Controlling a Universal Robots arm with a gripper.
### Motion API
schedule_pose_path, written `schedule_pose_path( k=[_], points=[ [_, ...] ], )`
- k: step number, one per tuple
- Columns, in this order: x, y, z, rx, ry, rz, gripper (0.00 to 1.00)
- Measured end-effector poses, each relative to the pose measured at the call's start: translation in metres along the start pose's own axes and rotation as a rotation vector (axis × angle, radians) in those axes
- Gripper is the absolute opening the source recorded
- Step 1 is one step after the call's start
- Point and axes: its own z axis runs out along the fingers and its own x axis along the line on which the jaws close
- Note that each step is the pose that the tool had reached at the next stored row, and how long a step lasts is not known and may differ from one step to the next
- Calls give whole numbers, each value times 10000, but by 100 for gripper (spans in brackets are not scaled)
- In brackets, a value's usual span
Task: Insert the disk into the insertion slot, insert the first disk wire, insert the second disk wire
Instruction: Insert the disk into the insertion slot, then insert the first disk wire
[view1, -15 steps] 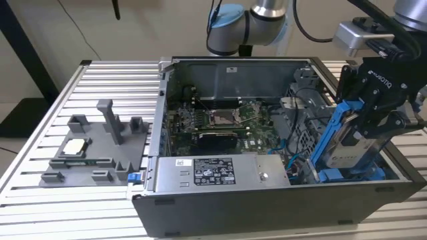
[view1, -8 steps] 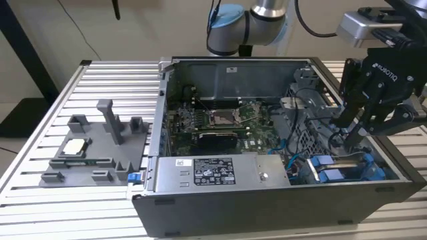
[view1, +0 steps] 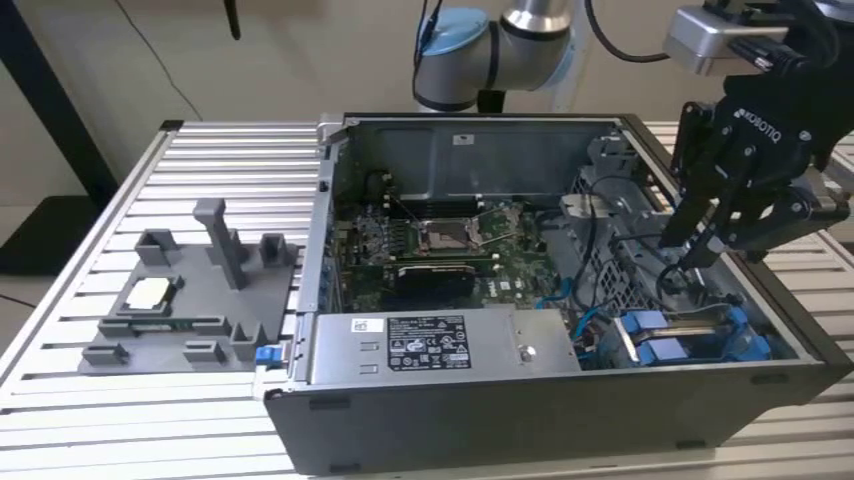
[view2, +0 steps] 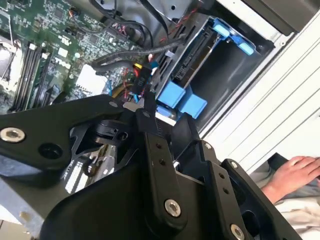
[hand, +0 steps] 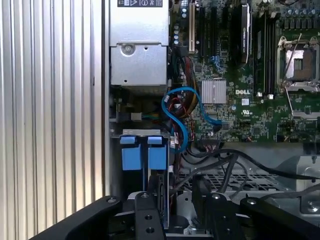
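I read gripper (view1: 689, 250) as spread, nothing pinched. Slot (view1: 694, 338) sits directly below it, lower right of ext. view, long axis approx. L-R.

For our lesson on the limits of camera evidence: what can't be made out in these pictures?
Exterior view: whether a disk sits in the insertion slot; its blue fittings and the case wall hide the inside.
Exterior view: what the gripper touches; too small among dark cables.
Second wrist view: the person beyond the hand, cut off by the edge.
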Motion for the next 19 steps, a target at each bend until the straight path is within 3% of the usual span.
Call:
schedule_pose_path(
  k=[7, 13, 19],
  points=[
    [-85, -57, 51, -1, -40, -3, 40],
    [-133, -134, 89, -28, -134, -7, 40],
    [-133, -136, 109, -213, -265, 31, 40]
  ],
)
